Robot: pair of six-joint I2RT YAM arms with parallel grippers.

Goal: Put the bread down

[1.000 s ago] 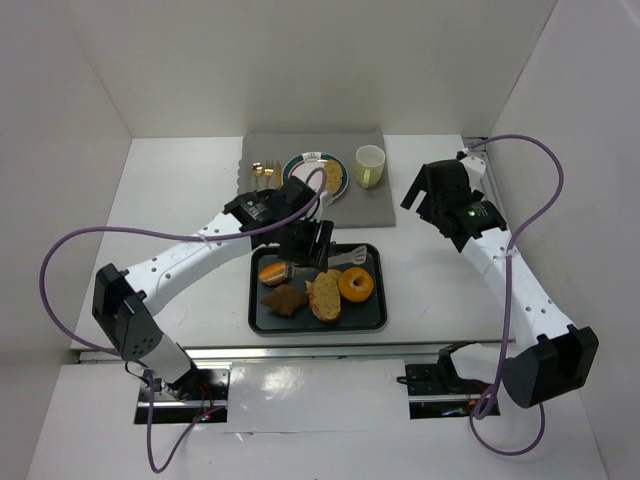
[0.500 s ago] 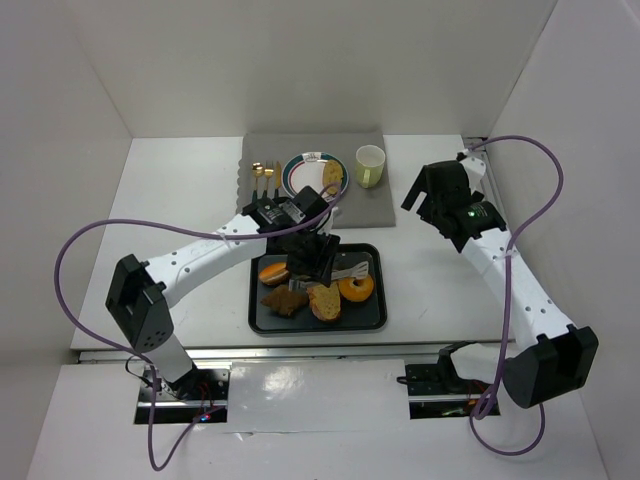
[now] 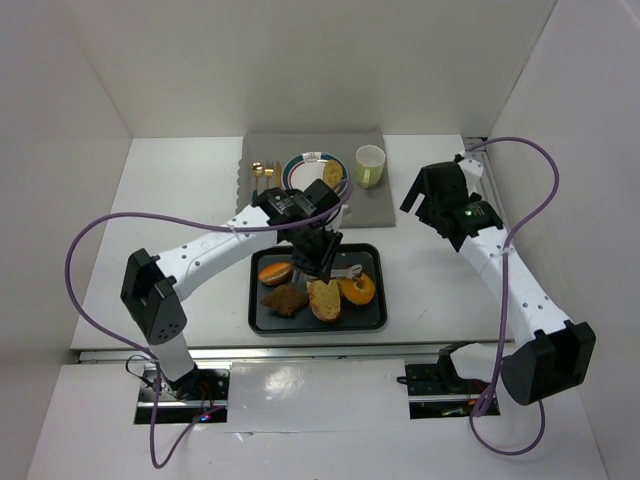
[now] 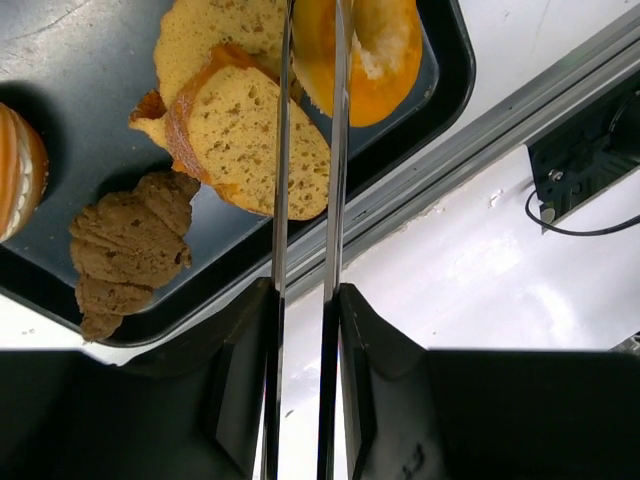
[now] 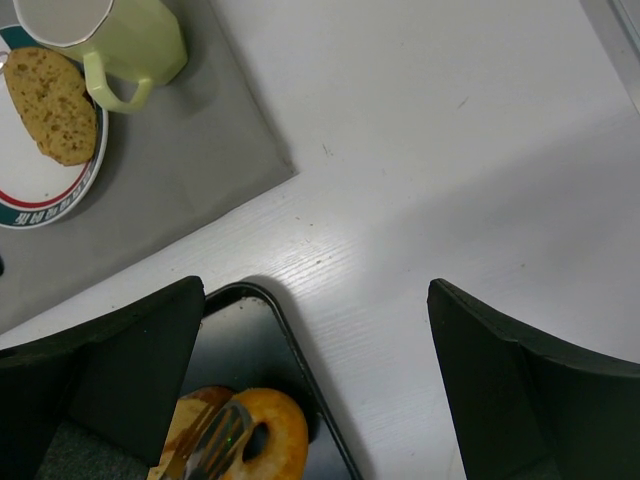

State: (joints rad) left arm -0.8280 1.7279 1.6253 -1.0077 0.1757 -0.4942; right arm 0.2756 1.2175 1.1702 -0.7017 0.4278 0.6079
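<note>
A black tray [image 3: 368, 318] holds two bread slices [image 3: 325, 298], a donut [image 3: 358, 289], a brown croissant [image 3: 284, 299] and a bun [image 3: 274, 271]. My left gripper [image 3: 318, 252] is shut on metal tongs [image 4: 305, 200] and hovers over the tray. The tong blades run a little apart over the edge of a bread slice [image 4: 240, 130] and the donut [image 4: 375, 55]; their tips are cut off at the top of the left wrist view. Another bread slice [image 3: 333, 176] lies on a white plate [image 3: 300, 166]. My right gripper [image 3: 432, 200] is open and empty, beyond the tray's right corner.
The plate, a pale green cup [image 3: 370, 165] and gold cutlery [image 3: 263, 175] sit on a grey mat [image 3: 375, 205] behind the tray. The right wrist view shows the cup [image 5: 110, 40], the tray rim [image 5: 290, 340] and the donut [image 5: 270, 440]. White walls enclose the table.
My left arm has moved slightly lower over the tray, keeping the tongs over the bread slices and donut. The right arm has barely moved.
</note>
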